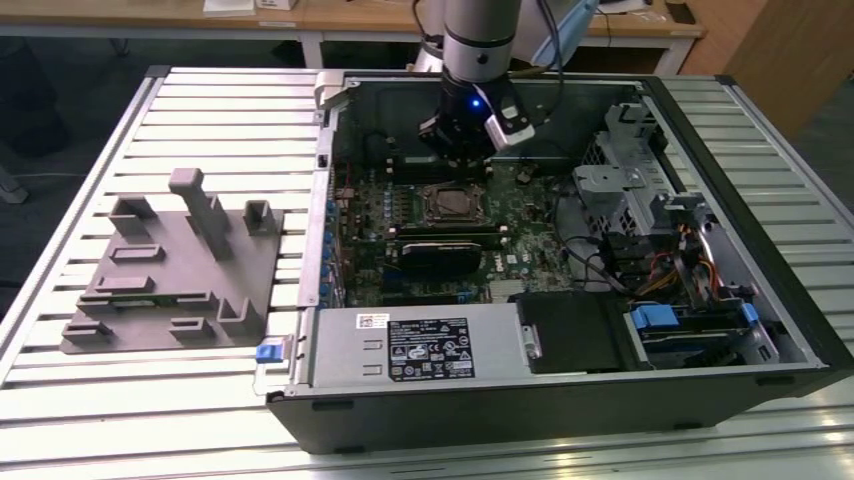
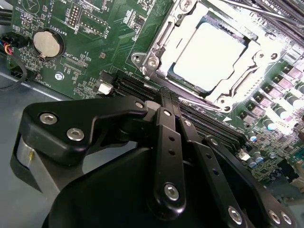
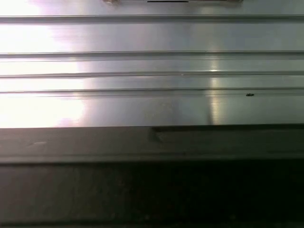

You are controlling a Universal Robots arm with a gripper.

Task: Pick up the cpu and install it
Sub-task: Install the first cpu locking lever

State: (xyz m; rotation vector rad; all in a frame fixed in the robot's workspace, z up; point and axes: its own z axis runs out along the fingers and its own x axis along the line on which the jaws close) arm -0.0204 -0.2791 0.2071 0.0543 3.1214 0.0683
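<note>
The cpu (image 2: 209, 57), a flat square chip with a pale silver top, lies inside the metal frame of the motherboard socket (image 2: 153, 56) in the second wrist view. My gripper (image 2: 168, 95) hangs just above the board a little off to the side of the socket, its black links converging, shut with nothing in it. In the exterior view the gripper (image 1: 465, 150) hovers inside the open computer case (image 1: 561, 400), just behind the socket (image 1: 451, 203).
A grey fixture (image 1: 167, 265) sits on the ribbed metal table (image 1: 214, 100) at the exterior view's left. Inside the case are a black block (image 1: 434, 255), a power supply (image 1: 414, 345) and drive cages (image 1: 641, 190). A coin battery (image 2: 47, 43) sits on the board.
</note>
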